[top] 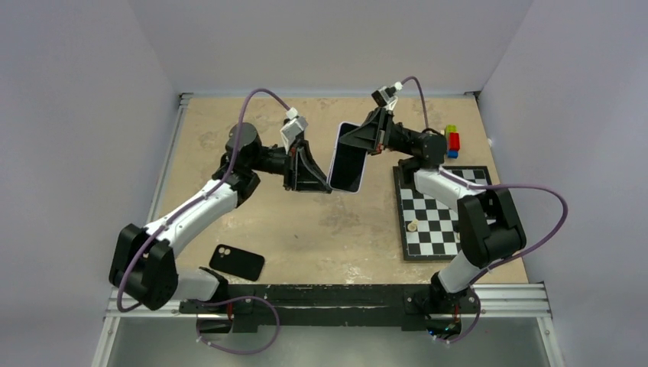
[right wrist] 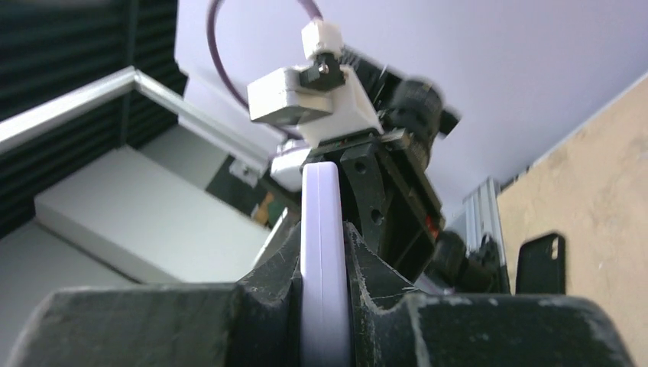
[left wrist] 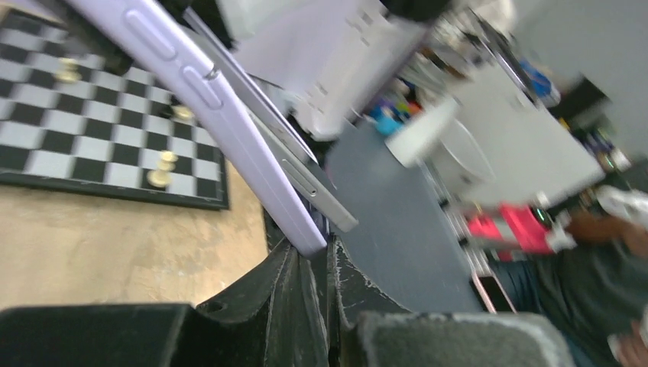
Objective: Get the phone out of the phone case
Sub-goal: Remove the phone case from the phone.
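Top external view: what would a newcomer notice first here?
The lilac phone stands out, held up in mid-air over the middle of the table, pinched from either side by the left gripper and the right gripper. Next is the black case, lying alone on the table near the left arm's base. A chessboard and coloured blocks sit off to the right.

The top view is lit evenly and brightly from above, kept sharp, with soft shadows thrown on the table (top: 321, 229). The left wrist view is smeared by motion blur, worst at right; in the right wrist view the near fingers (right wrist: 191, 306) are defocused and the phone (right wrist: 325, 252) edge washed pale.
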Robot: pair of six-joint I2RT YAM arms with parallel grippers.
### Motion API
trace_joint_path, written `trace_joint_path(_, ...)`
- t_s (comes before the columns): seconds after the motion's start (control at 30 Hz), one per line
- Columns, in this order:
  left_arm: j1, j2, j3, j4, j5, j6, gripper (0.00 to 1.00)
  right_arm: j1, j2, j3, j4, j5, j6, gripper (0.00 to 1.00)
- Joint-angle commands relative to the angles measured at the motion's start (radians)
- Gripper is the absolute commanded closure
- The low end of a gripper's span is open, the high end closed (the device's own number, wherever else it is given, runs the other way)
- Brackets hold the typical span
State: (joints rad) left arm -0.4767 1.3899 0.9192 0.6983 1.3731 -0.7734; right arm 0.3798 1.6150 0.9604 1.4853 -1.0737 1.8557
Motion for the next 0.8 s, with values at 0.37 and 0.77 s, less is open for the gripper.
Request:
trace_joint_path(0.37,0.012,-0.282,-0.021,-0.639,-1.024,0.155,0.53,0.027,-0.113,0.069,-0.221,0.228,-0.292,1.0)
trace_joint_path(0.77,-0.047,-0.352,-0.317,0.068,-0.884,-0.109,0.02,-0.008,-0.156,0.011,-0.432,0.592,-0.414,1.0)
